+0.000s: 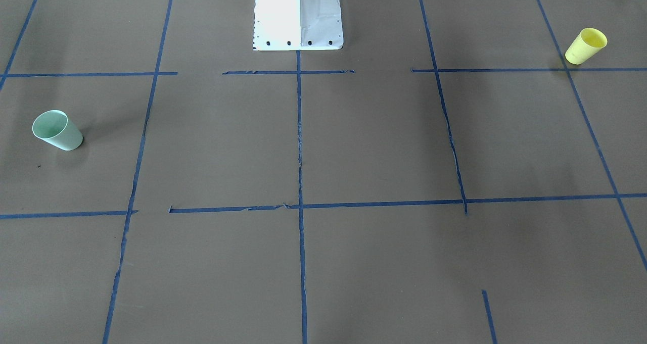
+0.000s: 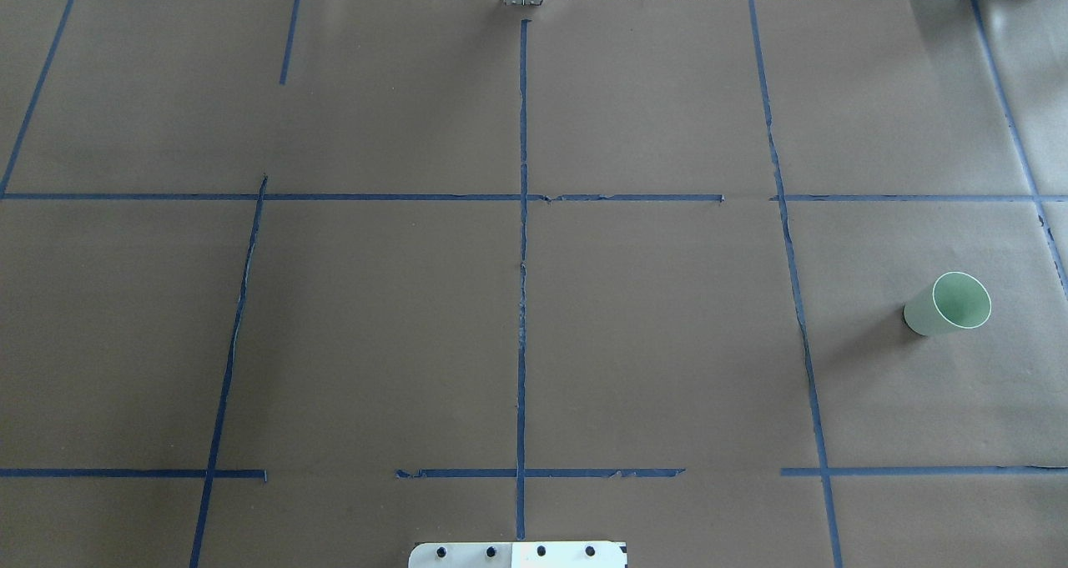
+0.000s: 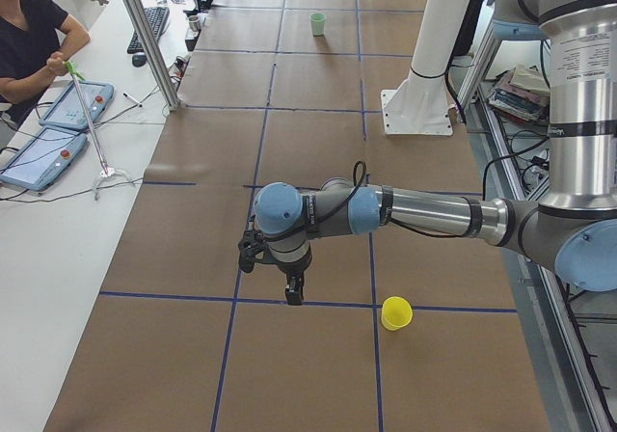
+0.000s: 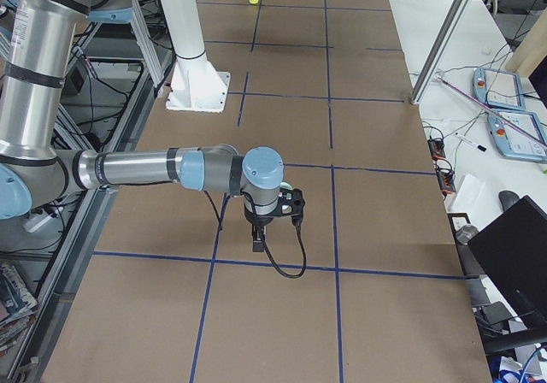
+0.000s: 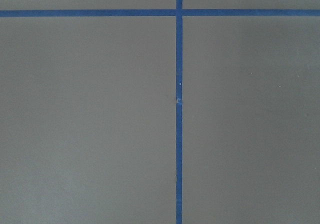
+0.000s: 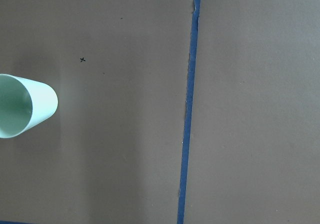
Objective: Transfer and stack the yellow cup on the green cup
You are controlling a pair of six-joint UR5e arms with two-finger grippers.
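Nearest, in the exterior left view: the left gripper (image 3: 292, 295) hangs over the brown paper (image 3: 145, 355), fingers pointing down. It shows only in this side view, and the jaws are apart.

Just past it, toward the robot's side of the table, the yellow cup (image 3: 396, 312) stands upright with its mouth up and long axis vertical. It sits close to a blue tape line (image 3: 443, 309), near the gripper but clear of it. The left arm is plainly the nearer one, so we judge the pick is its job: shift sideways toward the robot, then come down over the rim.

The left wrist camera shows only paper and crossing tape, so the cup lies outside its view. The overhead view misses the yellow cup too. The front-facing view catches it near the frame's right edge.

Mid-table stands the white pedestal (image 1: 298, 15).

Farthest, the green cup (image 3: 317, 23) stands upright at the robot's right end, well apart from the yellow one. The right gripper (image 4: 256, 244) hangs near it. Its jaws are apart too, and its wrist camera has the green cup at the frame's left edge.
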